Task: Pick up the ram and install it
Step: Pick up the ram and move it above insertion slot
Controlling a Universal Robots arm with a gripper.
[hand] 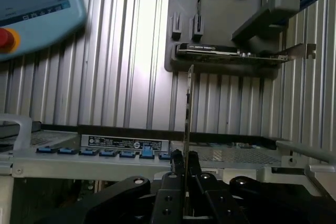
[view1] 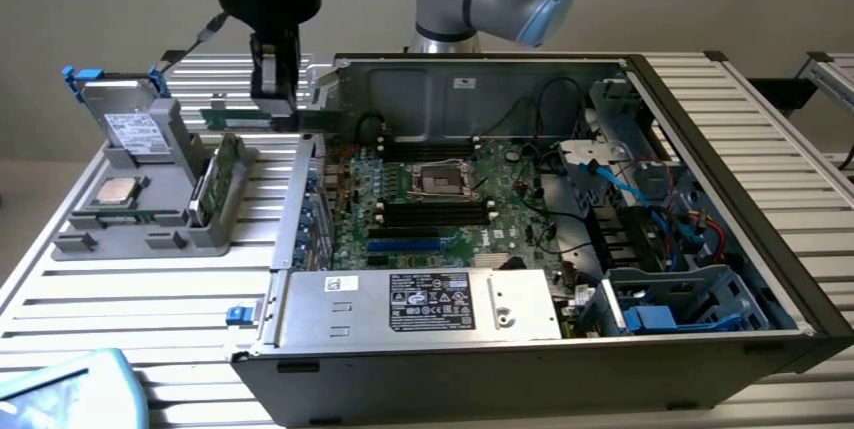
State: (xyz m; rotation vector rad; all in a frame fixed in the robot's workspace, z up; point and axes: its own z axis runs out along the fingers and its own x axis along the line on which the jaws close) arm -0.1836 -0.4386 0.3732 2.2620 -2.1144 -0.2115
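Note:
The ram is a thin green stick held level in the air, above the gap between the grey parts holder and the left wall of the open computer case. My gripper hangs straight down and is shut on its middle. In the wrist view the ram shows edge-on as a thin line rising from between the black fingers. The motherboard lies inside the case, with dark memory slots near its centre.
The holder carries a square silver processor and a green card with a metal bracket. A drive with blue clips stands behind it. A power supply fills the case front. A teach pendant lies on the slatted table.

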